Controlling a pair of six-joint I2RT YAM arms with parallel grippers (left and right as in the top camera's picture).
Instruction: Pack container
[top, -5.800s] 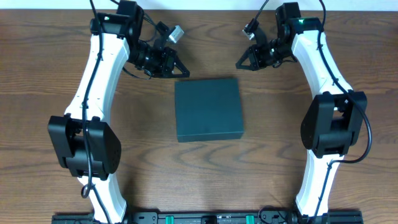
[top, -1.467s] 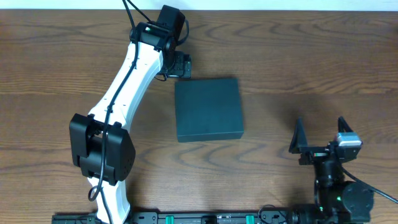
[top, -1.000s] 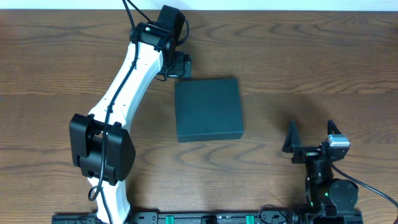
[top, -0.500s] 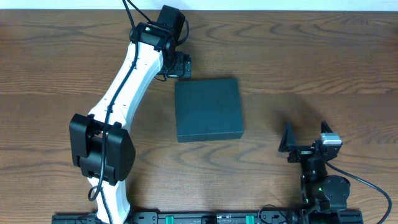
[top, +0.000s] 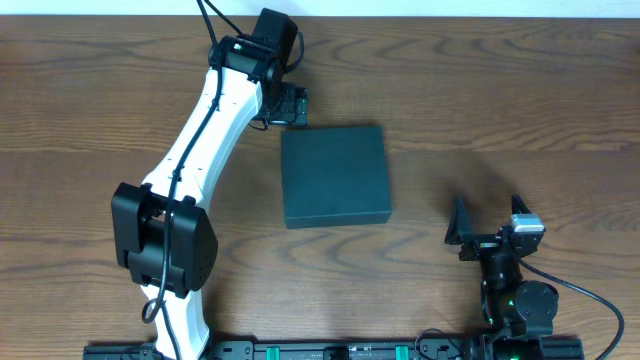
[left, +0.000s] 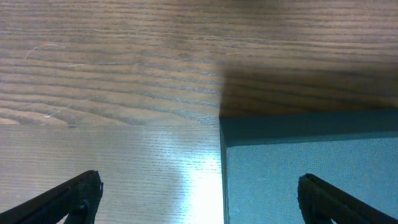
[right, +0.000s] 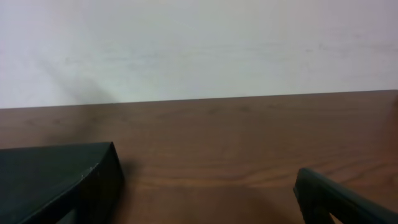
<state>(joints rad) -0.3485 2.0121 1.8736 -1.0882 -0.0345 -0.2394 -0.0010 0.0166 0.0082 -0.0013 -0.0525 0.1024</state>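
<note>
The right fingers (top: 459, 222) have pulled back toward the bench's (top: 480, 90) 6 o'clock edge. They are now sitting at 4 o'clock from the container (top: 335, 175), well apart from it and spread wide. The left fingers (left: 74, 194) are staying put, also apart, straddling the container's 11 o'clock corner. The teal-green container is lying unmoved mid-bench, its lid shut and hiding whatever is inside.

a brown wood-grain table (top: 520, 90) fills the overhead view. a pale wall (right: 199, 43) rises behind its far edge. a black rail (top: 330, 350) runs along its near edge.
</note>
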